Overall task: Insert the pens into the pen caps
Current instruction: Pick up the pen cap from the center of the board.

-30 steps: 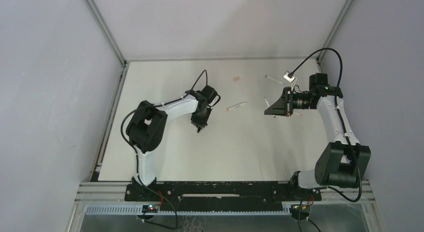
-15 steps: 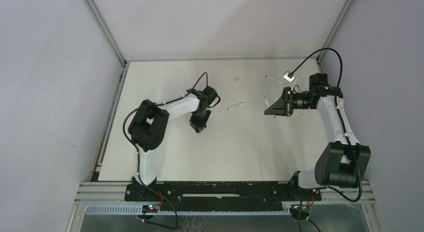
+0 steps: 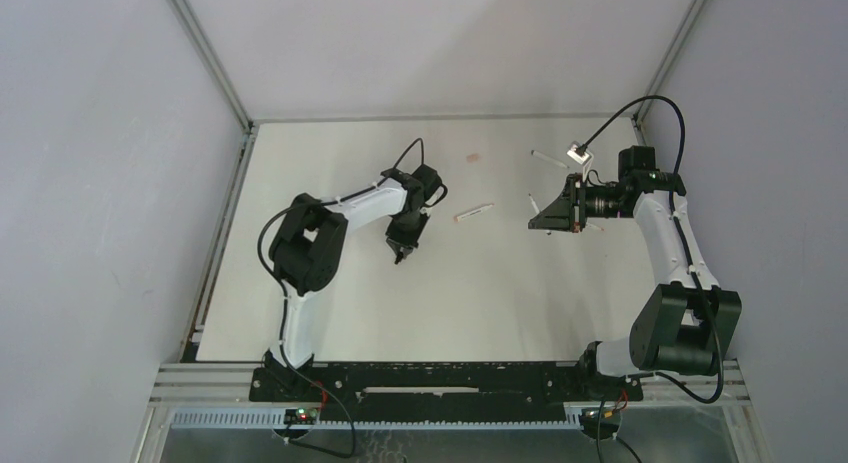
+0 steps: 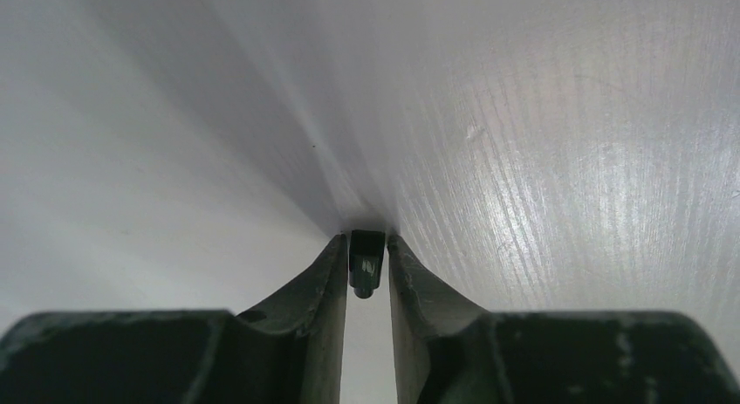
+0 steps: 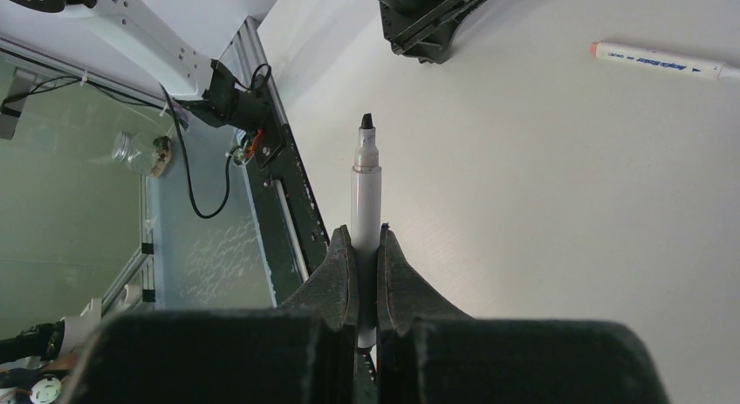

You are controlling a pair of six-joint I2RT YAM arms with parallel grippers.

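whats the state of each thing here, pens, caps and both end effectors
left end effector: shut on the dark cap
dark cap: gripped between the fingers, no pen in it
right end effector: shut on the black-tipped pen
black-tipped pen: held, uncapped, tip bare
pink-ended pen: lying flat on the table, not held

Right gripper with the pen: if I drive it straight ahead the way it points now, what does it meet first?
Probably the left gripper, holding a dark cap; the black-tipped pen in the right gripper aims just beside it. The loose pen lies off that line. Height is unclear.
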